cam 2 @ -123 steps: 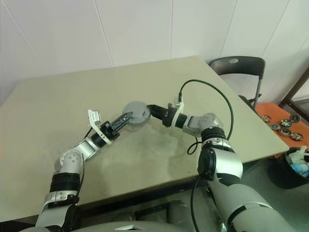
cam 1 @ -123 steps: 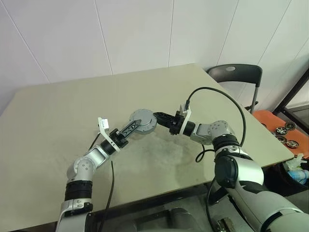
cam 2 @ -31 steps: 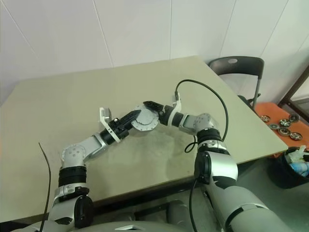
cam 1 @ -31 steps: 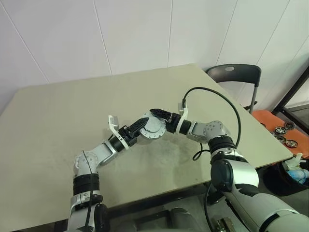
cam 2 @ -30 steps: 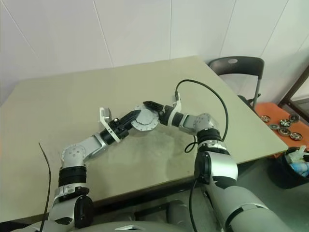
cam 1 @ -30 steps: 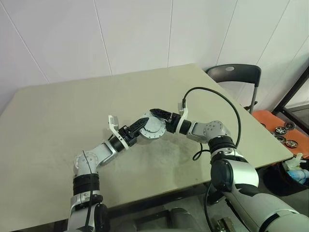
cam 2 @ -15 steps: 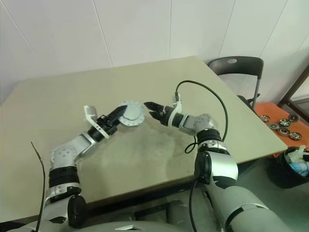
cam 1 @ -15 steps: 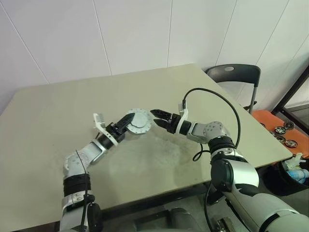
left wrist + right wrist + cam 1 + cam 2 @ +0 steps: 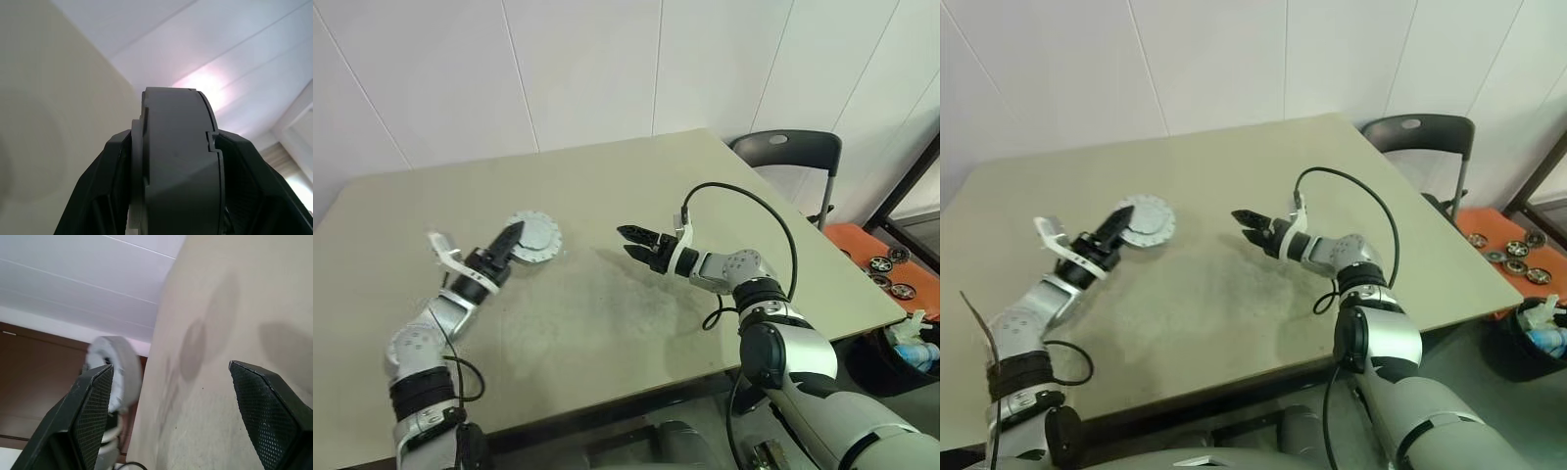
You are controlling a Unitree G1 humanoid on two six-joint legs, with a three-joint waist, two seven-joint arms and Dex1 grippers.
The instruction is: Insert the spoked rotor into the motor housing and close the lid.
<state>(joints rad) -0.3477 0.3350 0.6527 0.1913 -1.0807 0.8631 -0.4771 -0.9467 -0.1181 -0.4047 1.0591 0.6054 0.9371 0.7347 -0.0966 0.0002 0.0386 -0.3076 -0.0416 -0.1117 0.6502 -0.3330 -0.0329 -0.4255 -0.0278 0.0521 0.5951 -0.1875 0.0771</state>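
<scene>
Transfer of the motor housing (image 9: 532, 238) was the change; a second before, both my grippers met on it at the frame's centre, and it now sat left of centre, clear of the table (image 9: 607, 323), carried in my left gripper (image 9: 505, 243) alone; the left fingers were clamped across its thickness with the lid apparently seated, as the left wrist view showed; my right gripper (image 9: 636, 243) remained at centre, its fingers spread apart and empty; no spoked rotor lay loose on the table, so I judged insertion and closing complete, with only set-down of the assembly outstanding.
</scene>
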